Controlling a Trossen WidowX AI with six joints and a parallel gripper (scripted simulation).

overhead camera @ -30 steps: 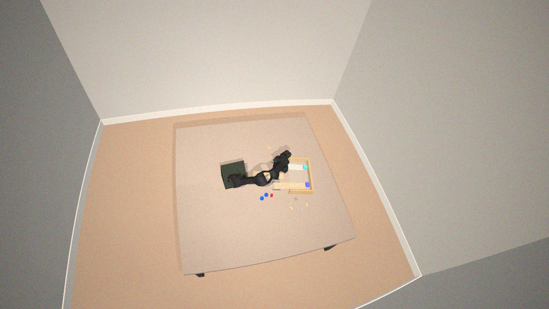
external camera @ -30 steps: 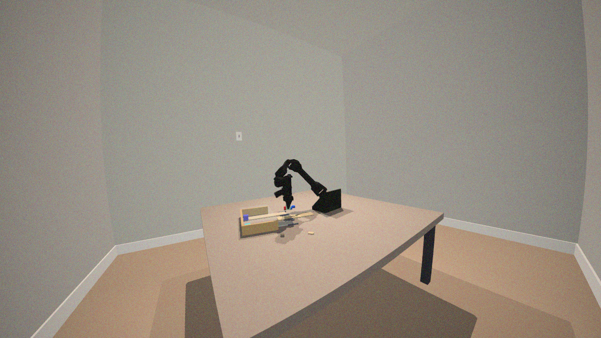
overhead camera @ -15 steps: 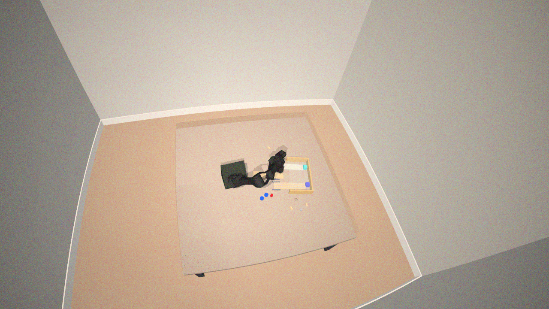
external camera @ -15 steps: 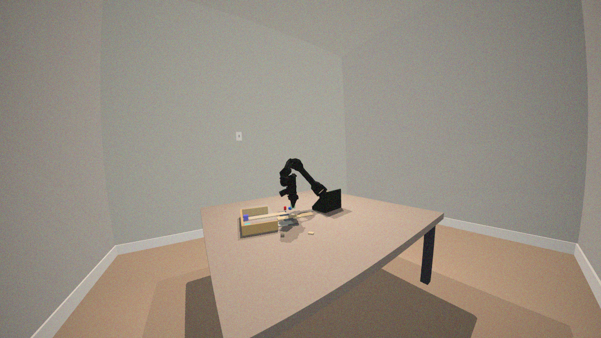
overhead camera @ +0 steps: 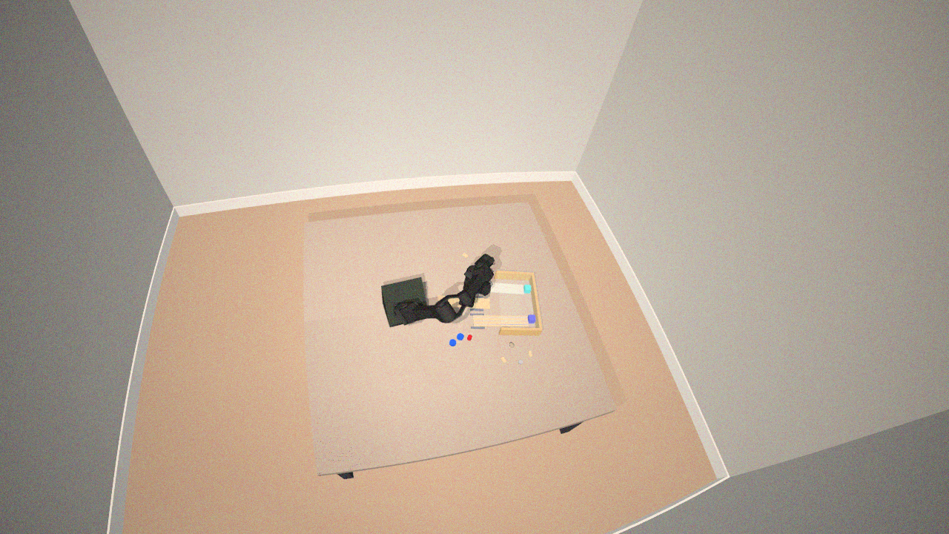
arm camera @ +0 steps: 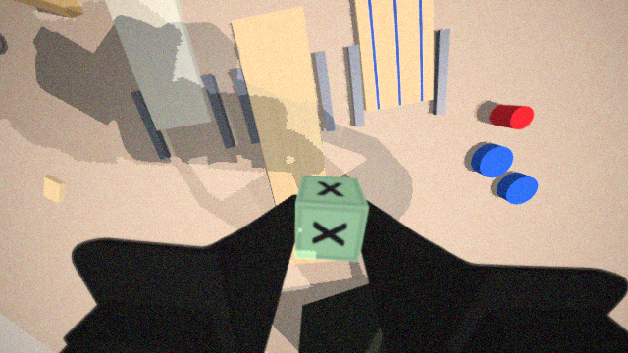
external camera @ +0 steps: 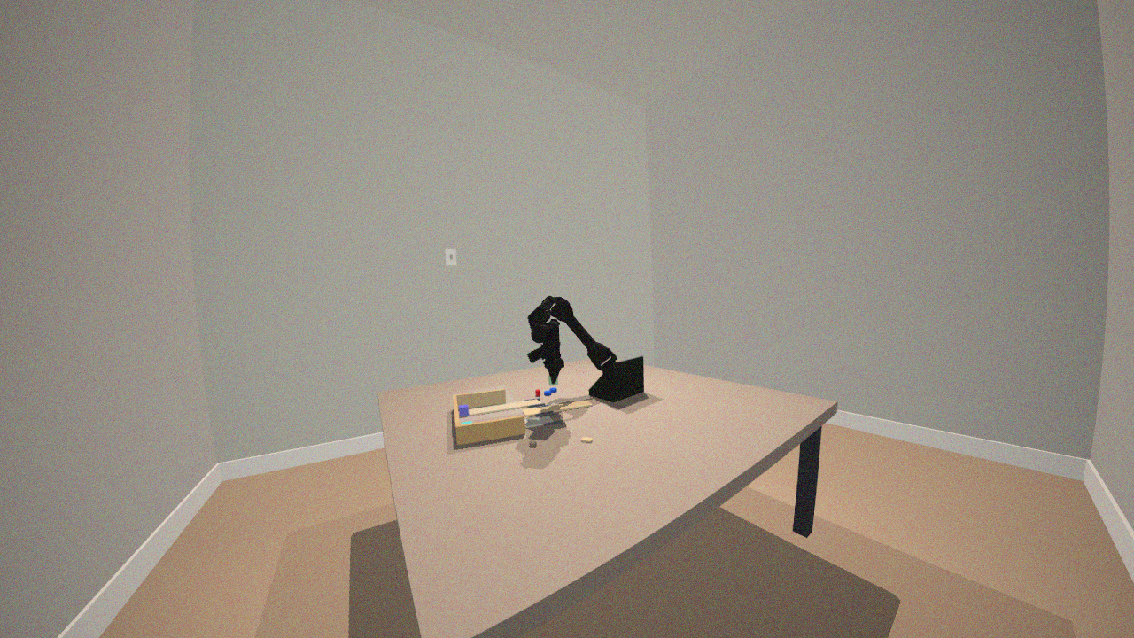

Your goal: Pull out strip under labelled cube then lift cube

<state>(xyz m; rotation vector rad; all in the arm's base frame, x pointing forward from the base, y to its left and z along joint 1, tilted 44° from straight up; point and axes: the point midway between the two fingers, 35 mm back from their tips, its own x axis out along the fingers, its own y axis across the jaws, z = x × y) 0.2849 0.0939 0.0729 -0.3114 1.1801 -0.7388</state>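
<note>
The labelled cube (arm camera: 330,232) (external camera: 553,384) is green with a black X on its faces. My gripper (arm camera: 328,204) (external camera: 554,378) is shut on it and holds it above the table; the top view does not show the cube. The plain wooden strip (arm camera: 275,64) (overhead camera: 483,303) (external camera: 578,405) lies below the cube, between grey guides and outside the box, with no cube visible on it. A pale whitish strip (arm camera: 167,83) (overhead camera: 509,288) bears a cyan cube (overhead camera: 527,288) at its far end. A blue-lined strip (arm camera: 409,59) (overhead camera: 497,320) bears a purple cube (overhead camera: 531,318) (external camera: 463,410).
A low wooden-walled box (overhead camera: 537,302) (external camera: 487,432), open towards the arm base, surrounds the far ends of the two loaded strips. A red cylinder (arm camera: 512,117) (overhead camera: 468,337) and two blue discs (arm camera: 492,161) (overhead camera: 452,343) stand beside the guides. A small wooden block (arm camera: 54,188) lies on the other side.
</note>
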